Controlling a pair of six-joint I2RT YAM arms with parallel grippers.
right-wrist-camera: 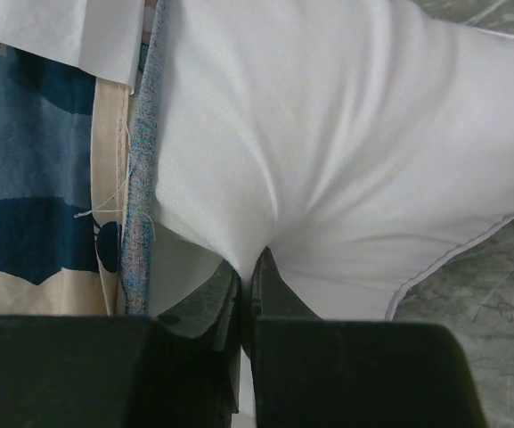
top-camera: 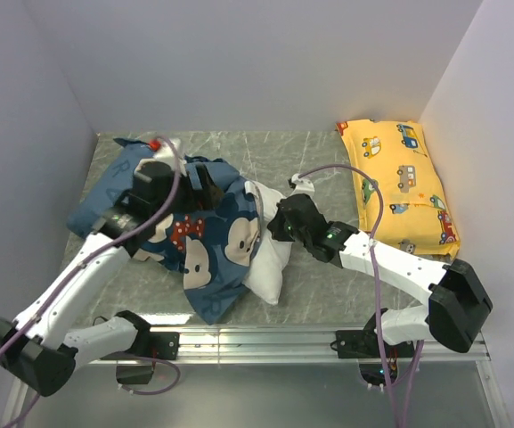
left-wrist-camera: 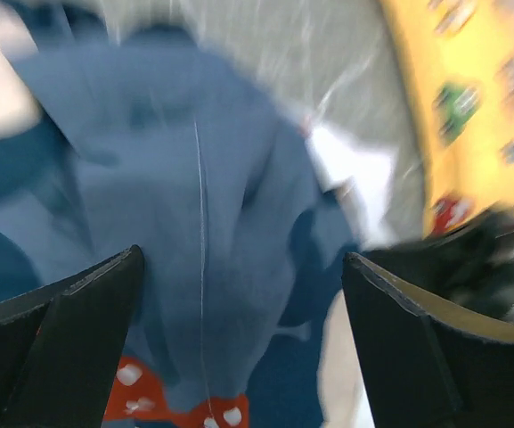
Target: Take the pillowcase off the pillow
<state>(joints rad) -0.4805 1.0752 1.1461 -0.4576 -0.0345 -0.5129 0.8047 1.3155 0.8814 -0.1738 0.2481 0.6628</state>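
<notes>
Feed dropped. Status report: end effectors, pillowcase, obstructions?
Left end effector open above soft blue mouse-print fabric pillowcase. Right end effector shut on exposed corner of plump white pillow. Pillowcase not yet off. Yellow car-print pillow apart, far right.

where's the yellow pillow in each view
Top view: yellow pillow at the upper right.
Left wrist: blurred, in the upper right corner.
Right wrist: not in it.
Shared landmark: the blue pillowcase, left of centre from above, filling the left wrist view, at the left edge of the right wrist view.
</notes>
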